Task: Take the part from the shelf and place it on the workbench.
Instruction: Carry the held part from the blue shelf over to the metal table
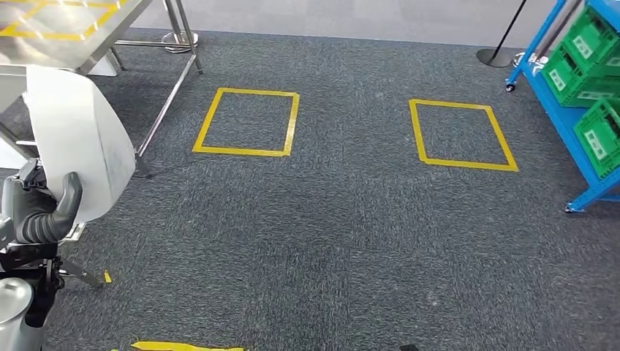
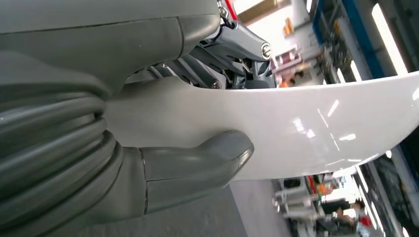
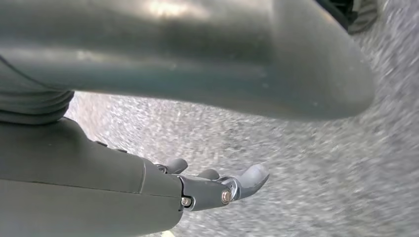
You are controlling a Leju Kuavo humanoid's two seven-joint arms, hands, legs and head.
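dark grey carpet (image 1: 351,241) takes up most of the head view, a speckled office kind of pile. next biggest is the steel workbench (image 1: 66,29) in the far left corner, shiny top with yellow tape lines on it, thin metal legs running down to the carpet. over on the far right there's a blue shelf (image 1: 566,124) on wheels, with green crates (image 1: 596,44) sitting tilted in it. each crate has a small white label on the front, but the print is way too small to read.

the part (image 1: 80,139) is a curved white panel, glossy, rounded at the top edge. it's in the robot's left hand (image 1: 44,212), down at the left edge of the head view, standing roughly upright just in front of the workbench leg. in the left wrist view the thick grey thumb (image 2: 197,168) is pressed flat on one face of the panel and the darker fingers (image 2: 237,54) sit on the other side, so it's pinched between them.

two yellow tape squares (image 1: 246,122) are stuck on the carpet side by side, well apart, one nearer the bench and the other (image 1: 462,135) nearer the shelf. a black stanchion base (image 1: 494,57) sits beside the shelf.

right hand (image 3: 217,187) hangs over blurry carpet, fingers loosely stretched out, holding nothing.

a scrap of yellow tape (image 1: 186,346) pokes in at the near edge.
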